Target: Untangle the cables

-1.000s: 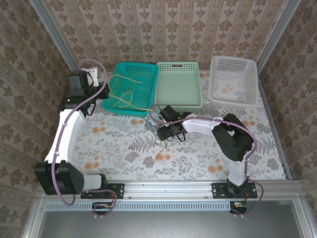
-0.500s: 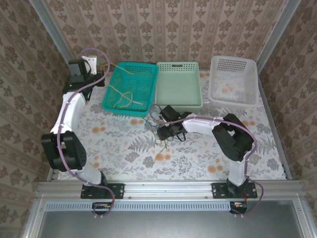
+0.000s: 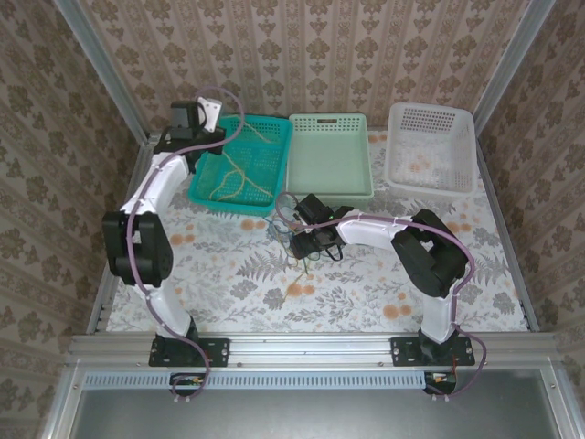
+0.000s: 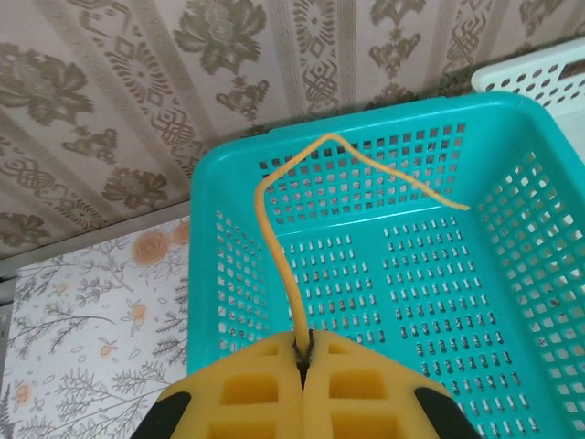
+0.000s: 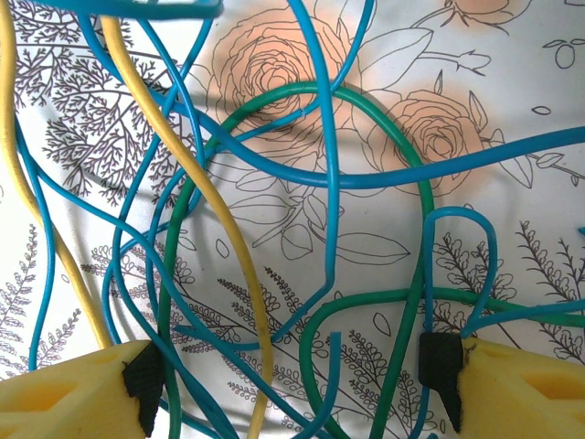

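Left end effector (image 4: 303, 352) pinching 1 yellow cable (image 4: 271, 240), right end effector (image 5: 294, 370) wide over cables (image 5: 311, 88), 3 baskets (image 3: 329, 160)

walls (image 3: 302, 46): damask wallpaper | table (image 3: 228, 283): floral cloth | light: seemingly even

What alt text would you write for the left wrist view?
Yellow padded jaws are shut on a thin yellow cable, which rises and bends over a teal basket. A floral tablecloth lies at left, patterned wallpaper behind.
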Motion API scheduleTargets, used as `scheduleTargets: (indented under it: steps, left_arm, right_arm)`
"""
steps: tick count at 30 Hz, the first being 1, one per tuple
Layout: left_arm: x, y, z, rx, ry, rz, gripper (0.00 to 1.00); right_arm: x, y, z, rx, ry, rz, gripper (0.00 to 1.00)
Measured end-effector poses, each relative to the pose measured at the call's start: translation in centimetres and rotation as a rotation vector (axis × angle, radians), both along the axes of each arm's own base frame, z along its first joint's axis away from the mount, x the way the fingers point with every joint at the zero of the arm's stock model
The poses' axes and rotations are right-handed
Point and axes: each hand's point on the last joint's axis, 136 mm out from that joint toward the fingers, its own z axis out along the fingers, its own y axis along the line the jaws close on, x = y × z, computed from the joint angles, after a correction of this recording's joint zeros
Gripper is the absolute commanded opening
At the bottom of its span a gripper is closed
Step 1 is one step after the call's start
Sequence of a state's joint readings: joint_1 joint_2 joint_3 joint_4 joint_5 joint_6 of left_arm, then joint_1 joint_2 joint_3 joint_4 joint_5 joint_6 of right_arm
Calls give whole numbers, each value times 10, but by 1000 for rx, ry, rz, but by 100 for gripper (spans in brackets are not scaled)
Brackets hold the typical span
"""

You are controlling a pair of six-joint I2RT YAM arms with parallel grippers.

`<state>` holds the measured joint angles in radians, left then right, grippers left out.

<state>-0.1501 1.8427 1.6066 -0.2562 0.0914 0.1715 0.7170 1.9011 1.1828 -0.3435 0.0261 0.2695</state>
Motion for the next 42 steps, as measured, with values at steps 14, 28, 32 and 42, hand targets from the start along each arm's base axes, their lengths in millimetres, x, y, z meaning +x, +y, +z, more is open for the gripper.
scheduleTargets:
  steps: [14,28,32,42]
  left_arm:
    - [-20,-18,-19,46,69,-26,83]
    - [-150,-31,79,-160,-139,-6,82]
    - [-187,-53,21,-187,3,-51,69]
    - [-234,-78,-70,-284,300,-80,61]
  right_arm:
    - [5,5,7,13,-14,0,81]
    - [4,12,45,108,-58,5,82]
    - [6,13,61,139,-88,5,80]
    - [12,0,55,136,-78,-26,77]
